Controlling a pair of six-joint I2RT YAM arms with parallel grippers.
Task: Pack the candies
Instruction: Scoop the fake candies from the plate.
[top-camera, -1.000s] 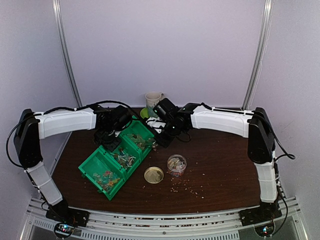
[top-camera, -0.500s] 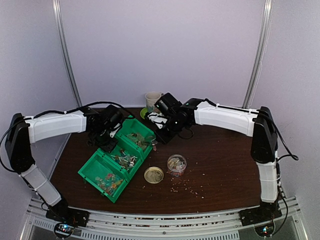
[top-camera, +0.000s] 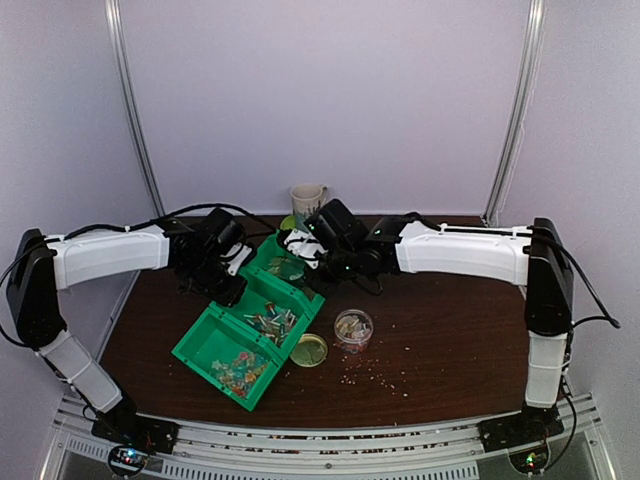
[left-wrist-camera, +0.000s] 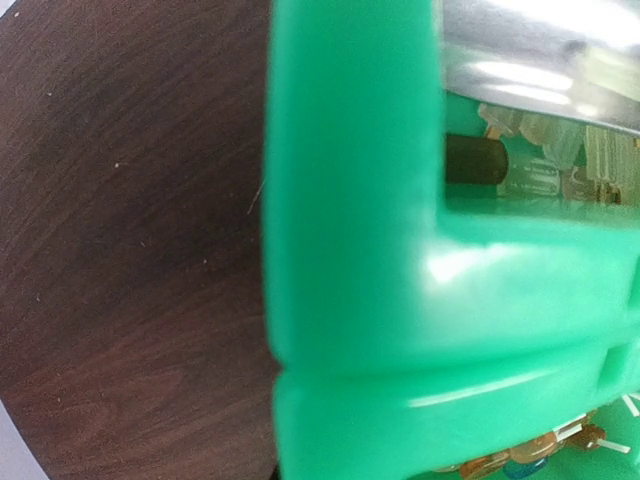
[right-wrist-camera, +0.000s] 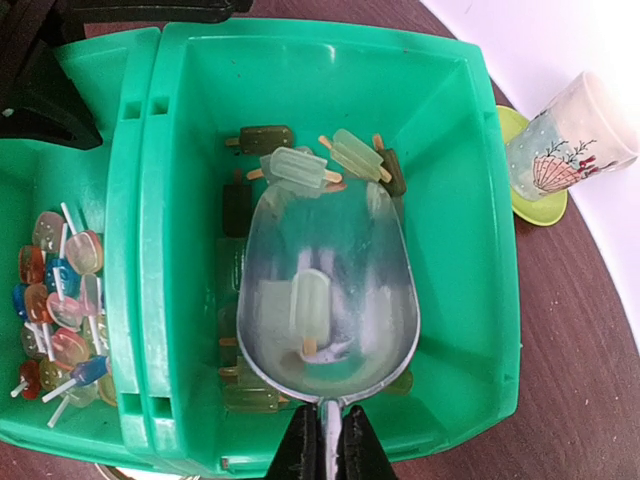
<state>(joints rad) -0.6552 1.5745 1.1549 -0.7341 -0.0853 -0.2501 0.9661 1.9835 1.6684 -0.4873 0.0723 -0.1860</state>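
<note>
I log: right jaws clamped shut on clear scoop handle; candies just ahead in green tray, one inside scoop; left jaws closed at tray wall, hold unclear.

Robot lab booth, white panels, aluminium rails

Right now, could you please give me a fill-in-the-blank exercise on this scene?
The right claw grips a clear ___ by its handle.
One pale ice-pop candy lies ___ it.
Both sit in a box coloured ___.
The small jar stands with its tan lid ___.
Missing: scoop; inside; green; off.
</note>
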